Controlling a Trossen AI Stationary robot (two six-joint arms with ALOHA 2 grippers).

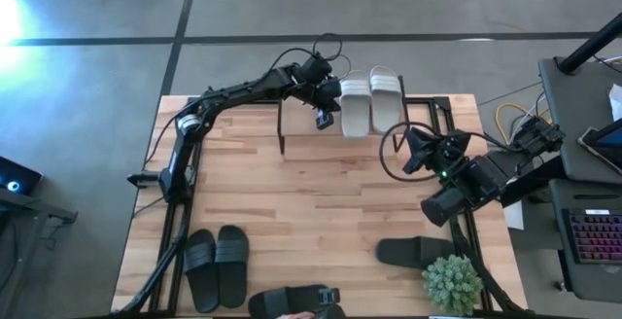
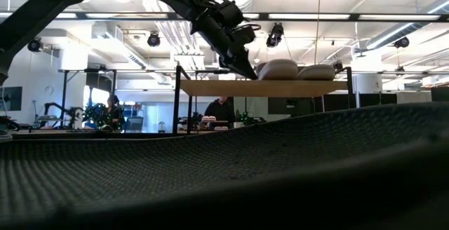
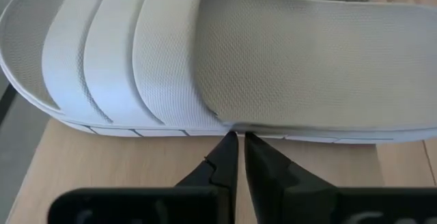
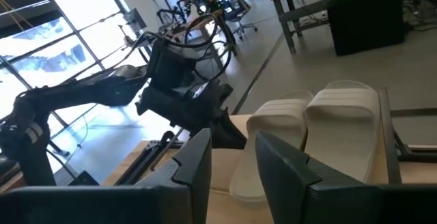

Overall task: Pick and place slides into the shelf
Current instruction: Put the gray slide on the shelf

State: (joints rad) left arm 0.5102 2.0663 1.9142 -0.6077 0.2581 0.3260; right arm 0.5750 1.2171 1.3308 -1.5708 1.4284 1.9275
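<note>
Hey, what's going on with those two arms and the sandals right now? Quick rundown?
Left gripper shut, tips against the near white slide on the shelf. Right gripper open, waiting alongside. Black slides not yet shelved. Nothing in the way.

Two dark jointed arms, looping black cables, tapered black fingers (image 3: 229, 157).

2 slides (image 1: 370, 100) on shelf (image 1: 428, 115) top

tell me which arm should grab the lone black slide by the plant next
Right, probably. The black slide lies by the plant on the right arm's side, just below the right gripper. The left gripper is shut beside the white slides on the shelf.
</note>
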